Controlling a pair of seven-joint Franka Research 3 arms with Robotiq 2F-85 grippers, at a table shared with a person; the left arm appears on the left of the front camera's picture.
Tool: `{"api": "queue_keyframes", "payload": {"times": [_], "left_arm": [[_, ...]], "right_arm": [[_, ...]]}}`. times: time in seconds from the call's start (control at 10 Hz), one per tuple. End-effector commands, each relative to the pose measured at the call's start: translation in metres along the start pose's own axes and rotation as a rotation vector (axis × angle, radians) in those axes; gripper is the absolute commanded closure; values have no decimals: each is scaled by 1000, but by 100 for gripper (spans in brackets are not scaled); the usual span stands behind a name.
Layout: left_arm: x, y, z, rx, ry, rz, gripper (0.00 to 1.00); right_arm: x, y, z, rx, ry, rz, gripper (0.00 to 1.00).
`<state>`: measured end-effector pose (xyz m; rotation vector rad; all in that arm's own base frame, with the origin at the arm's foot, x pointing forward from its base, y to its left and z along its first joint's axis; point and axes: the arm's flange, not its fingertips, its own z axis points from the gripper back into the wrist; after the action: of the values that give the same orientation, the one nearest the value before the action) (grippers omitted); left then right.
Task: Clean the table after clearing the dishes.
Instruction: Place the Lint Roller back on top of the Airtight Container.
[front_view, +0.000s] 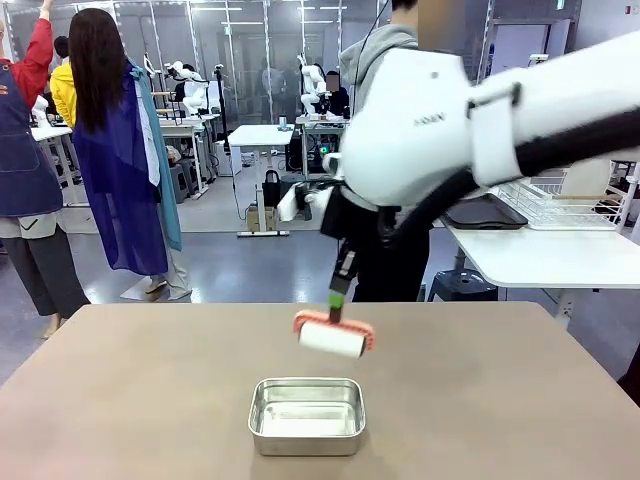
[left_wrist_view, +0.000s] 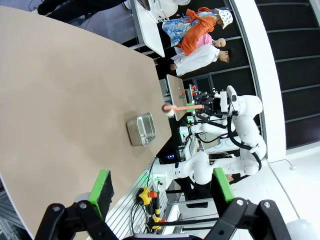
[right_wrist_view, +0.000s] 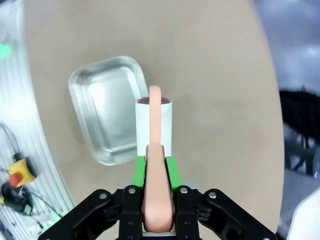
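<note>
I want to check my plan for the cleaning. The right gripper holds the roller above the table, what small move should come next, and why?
Probably lower the roller into the steel pan. The right gripper is shut on its pink handle, and the roll hangs in the air above the top, so no cleaning contact seems made yet.

Table (front_view: 130, 400): plain matte taupe-brown top, no pattern. On it, a steel pan (front_view: 306, 415), bright silver with a pale reflective floor; just above the pan hangs a roller (front_view: 335, 340) with white drum and salmon-pink frame and handle. Right gripper (right_wrist_view: 157, 167): black, green pads; arm white.
</note>
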<state>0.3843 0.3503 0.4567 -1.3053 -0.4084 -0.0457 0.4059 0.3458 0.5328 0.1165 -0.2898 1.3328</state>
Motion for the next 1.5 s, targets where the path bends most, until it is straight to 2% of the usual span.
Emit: {"api": "queue_keyframes", "payload": {"times": [0.0,0.2,0.3,0.4,0.8,0.9,1.1,1.4], "left_arm": [[-3,-3,1,-13,-2,0,0],[-3,-3,1,-13,-2,0,0],[-3,-3,1,-13,-2,0,0],[-3,-3,1,-13,-2,0,0],[-3,-3,1,-13,-2,0,0],[-3,-3,1,-13,-2,0,0],[-3,-3,1,-13,-2,0,0],[-3,-3,1,-13,-2,0,0]], "right_arm": [[23,14,-1,106,76,170,80],[38,37,-22,154,132,200,80],[36,35,-24,24,130,98,80],[35,41,-23,156,96,182,80],[36,40,-26,134,113,166,80],[22,25,-36,164,100,154,80],[19,2,-60,221,67,213,80],[6,-27,-75,341,36,275,80]]}}
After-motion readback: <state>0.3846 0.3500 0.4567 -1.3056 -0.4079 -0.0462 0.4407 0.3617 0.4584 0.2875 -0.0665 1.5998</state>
